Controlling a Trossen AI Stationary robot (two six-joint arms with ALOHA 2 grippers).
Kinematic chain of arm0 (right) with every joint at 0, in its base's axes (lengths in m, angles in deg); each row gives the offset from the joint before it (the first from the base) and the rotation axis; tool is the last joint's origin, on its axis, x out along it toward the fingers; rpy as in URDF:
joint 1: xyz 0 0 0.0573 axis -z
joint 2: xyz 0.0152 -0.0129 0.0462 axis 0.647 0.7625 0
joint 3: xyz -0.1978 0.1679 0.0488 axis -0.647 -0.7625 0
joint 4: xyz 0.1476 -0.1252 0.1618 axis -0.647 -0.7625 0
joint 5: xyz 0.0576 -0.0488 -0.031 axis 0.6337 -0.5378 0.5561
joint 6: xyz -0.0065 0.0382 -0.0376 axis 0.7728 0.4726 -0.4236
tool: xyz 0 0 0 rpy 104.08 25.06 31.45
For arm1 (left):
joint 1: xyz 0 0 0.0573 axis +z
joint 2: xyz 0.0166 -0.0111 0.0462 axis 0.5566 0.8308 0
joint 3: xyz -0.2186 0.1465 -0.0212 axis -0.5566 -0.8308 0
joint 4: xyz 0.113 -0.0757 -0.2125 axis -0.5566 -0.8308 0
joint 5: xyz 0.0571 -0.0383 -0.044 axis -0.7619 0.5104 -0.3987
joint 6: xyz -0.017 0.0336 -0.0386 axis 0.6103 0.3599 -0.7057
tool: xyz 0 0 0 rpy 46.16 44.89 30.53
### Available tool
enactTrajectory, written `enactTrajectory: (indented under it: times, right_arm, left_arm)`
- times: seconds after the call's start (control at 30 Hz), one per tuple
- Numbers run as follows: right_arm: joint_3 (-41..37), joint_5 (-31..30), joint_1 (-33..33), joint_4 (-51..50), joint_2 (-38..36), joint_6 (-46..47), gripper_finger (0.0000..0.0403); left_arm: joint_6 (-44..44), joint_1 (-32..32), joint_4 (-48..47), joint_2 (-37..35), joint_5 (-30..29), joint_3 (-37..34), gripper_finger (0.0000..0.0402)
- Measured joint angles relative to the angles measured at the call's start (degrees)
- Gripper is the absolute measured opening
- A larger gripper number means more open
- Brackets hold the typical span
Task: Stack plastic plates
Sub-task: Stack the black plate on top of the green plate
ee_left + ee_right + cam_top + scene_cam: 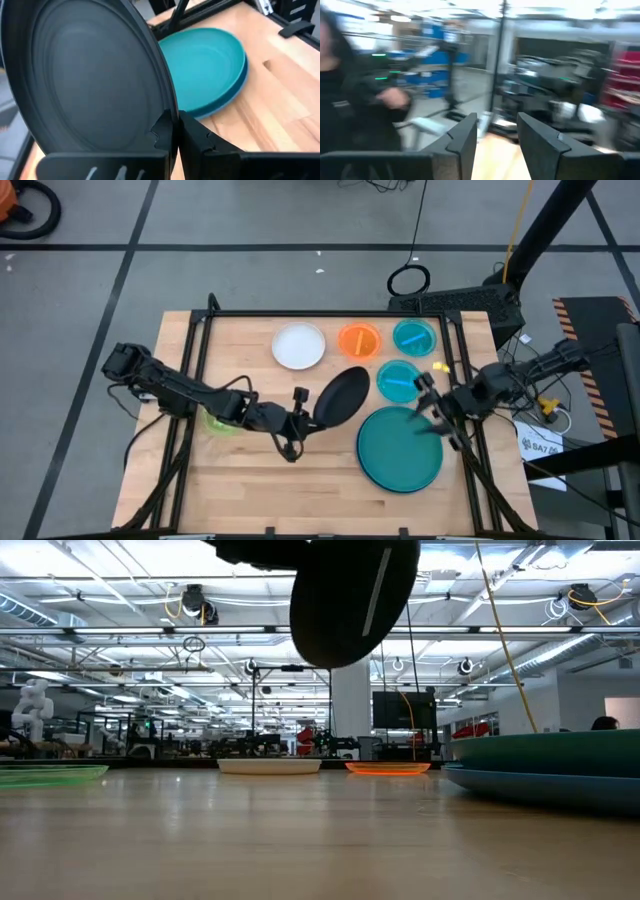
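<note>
Pinching the black plate (341, 396) by its thin rim at frame centre, my left gripper (300, 423) holds it tilted, light, stiff and slippery, left of the teal plate (400, 448); right gripper (432, 412) hangs parted, empty.

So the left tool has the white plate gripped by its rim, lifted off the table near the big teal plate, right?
Not quite: the plate the left tool grips by the rim is the black plate, as the left wrist view shows. The white plate lies on the table at the back. The rest holds: the black one is lifted, near the big teal plate.
</note>
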Motion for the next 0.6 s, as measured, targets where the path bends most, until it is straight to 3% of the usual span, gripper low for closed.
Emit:
enactTrajectory:
  times: [0.3,0.6]
  right_arm:
    - [0.02,1.74,-8.4,5.43,1.92,-8.72,0.0132]
    - [0.01,1.39,-10.52,5.36,3.51,-14.41,0.0132]
  left_arm:
    - [2.73,-0.21,5.8,0.0,0.09,0.0,0.0016]
    - [3.29,0.21,7.05,0.0,2.93,0.0,0.0016]
